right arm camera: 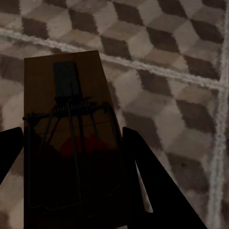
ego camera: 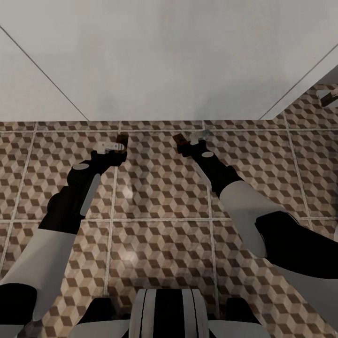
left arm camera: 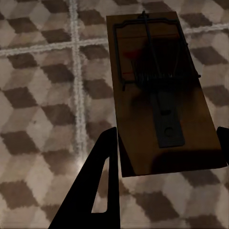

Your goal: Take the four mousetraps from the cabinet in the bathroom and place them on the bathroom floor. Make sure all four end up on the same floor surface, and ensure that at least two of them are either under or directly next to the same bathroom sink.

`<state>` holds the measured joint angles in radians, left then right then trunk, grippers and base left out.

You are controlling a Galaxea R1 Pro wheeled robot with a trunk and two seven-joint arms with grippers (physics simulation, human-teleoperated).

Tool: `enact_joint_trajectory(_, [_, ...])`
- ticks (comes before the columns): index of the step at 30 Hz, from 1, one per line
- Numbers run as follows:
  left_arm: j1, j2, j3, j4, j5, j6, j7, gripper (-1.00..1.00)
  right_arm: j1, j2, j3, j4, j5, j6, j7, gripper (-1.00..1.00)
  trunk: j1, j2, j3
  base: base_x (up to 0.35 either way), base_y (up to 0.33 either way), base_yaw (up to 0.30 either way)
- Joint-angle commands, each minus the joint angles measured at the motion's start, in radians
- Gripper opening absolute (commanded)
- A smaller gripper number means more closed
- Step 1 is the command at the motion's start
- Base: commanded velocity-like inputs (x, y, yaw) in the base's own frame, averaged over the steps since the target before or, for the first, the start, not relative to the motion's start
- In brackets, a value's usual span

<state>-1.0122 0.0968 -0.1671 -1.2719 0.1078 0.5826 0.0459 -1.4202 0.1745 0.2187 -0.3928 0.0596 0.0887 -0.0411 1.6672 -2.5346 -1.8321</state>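
Each arm's fingers grip a mousetrap, left gripper (left arm camera: 164, 162) and right gripper (right arm camera: 71, 167), above the bathroom floor (ego camera: 159, 188); lower gently, release flat.

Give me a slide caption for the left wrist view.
Left gripper holding a mousetrap above the cube-patterned floor.

No readable text anywhere. Mousetrap (left arm camera: 162, 90) in left wrist view: bare wood, wire, red patch, no brand or stamp. Other mousetrap (right arm camera: 71, 138) in right wrist view: same deal, dark and blank. Floor tiles (ego camera: 159, 188): just cube pattern, no marks. White wall (ego camera: 169, 56): plain, no signs, no labels, no numbers.
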Motion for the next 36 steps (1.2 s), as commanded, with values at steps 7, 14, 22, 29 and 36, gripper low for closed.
enact_joint_trajectory(7, [0.008, 0.001, -0.002, -0.002, 0.009, 0.004, 0.002, -1.0, 0.0, 0.0, 0.004, 0.003, -0.009, 0.005, 0.002, -1.0, 0.0, 0.0, 0.0, 0.0, 0.0, 0.0])
enact_joint_trajectory(14, [0.01, 0.001, -0.002, -0.007, 0.009, 0.004, 0.002, -1.0, 0.0, 0.0, 0.005, 0.01, -0.007, 0.005, 0.002, -1.0, 0.0, 0.0, 0.0, 0.0, 0.0, 0.0])
enact_joint_trajectory(22, [0.01, 0.0, -0.003, -0.012, 0.01, 0.005, 0.002, -1.0, 0.0, 0.0, 0.007, 0.047, -0.005, -0.002, 0.0, -1.0, 0.0, 0.0, 0.0, 0.0, 0.0, 0.0])
enact_joint_trajectory(29, [0.011, -0.001, -0.005, -0.009, 0.01, 0.005, 0.002, -1.0, 0.0, 0.0, 0.01, 0.052, -0.006, -0.059, 0.001, -1.0, 0.0, 0.0, 0.0, 0.005, 0.0, 0.0])
enact_joint_trajectory(36, [0.011, -0.002, -0.005, -0.005, 0.01, 0.005, 0.002, -1.0, 0.0, -0.001, 0.011, 0.052, -0.006, -0.068, 0.001, -1.0, 0.0, 0.0, 0.0, 0.169, 0.0, 0.0])
